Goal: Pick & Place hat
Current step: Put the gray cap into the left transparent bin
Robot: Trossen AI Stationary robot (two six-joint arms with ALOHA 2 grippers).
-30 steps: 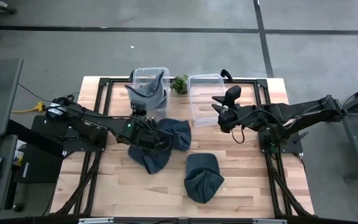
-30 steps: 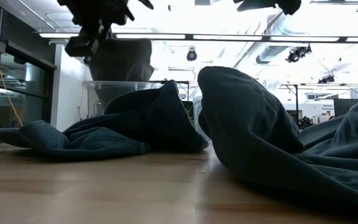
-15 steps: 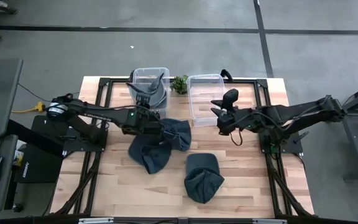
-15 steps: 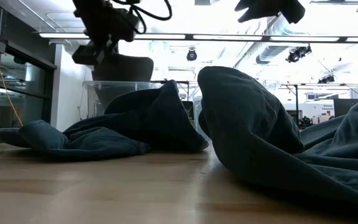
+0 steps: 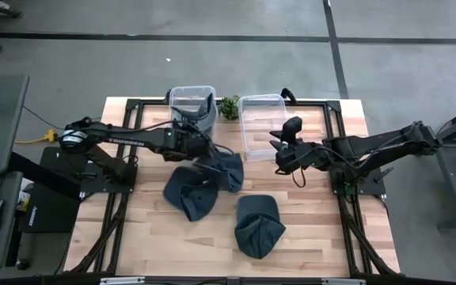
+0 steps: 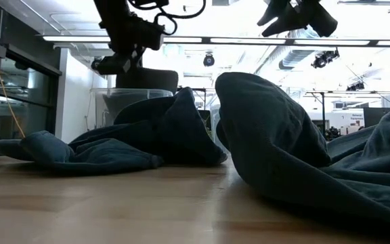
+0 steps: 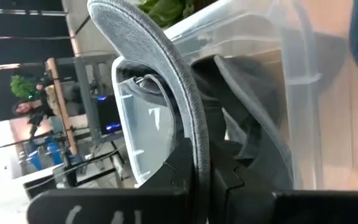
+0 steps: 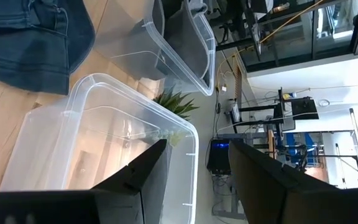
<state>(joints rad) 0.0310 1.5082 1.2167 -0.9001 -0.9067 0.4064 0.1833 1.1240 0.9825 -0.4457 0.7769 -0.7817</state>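
Observation:
A grey hat [image 5: 205, 115] sits partly inside the clear left bin [image 5: 172, 95] at the table's far side. Its brim [image 7: 166, 68] arches up over the bin's rim. My left gripper [image 5: 198, 131] is at the bin's near side, shut on that brim; the low view shows it [image 6: 116, 63] above the hat [image 6: 156, 79]. My right gripper [image 5: 279, 153] hovers open, touching nothing, above the clear right bin's right edge, and the right wrist view shows its two fingers apart [image 8: 194, 165]. Three dark blue hats [image 5: 200, 184] [image 5: 258, 226] lie on the table. My left gripper pinches the grey hat's brim edge [image 7: 196, 142] between its two fingers, coming at it at a slant from the bin's near left side. The brim stands on edge and curves away from the fingers over the bin's rim. The crown [image 7: 247, 118] hangs inside the bin.
A small green plant [image 5: 229, 106] stands between the two bins. Two of the blue hats lie just near of the left bin, close under my left arm. Bare wood lies along the table's near edge and its left and right sides.
My left gripper has carried the grey hat from above the blue hats toward the table's far edge and down, so the hat has gone from hanging over the bin's near rim to sitting lower inside the left bin. It has stayed shut on the brim.

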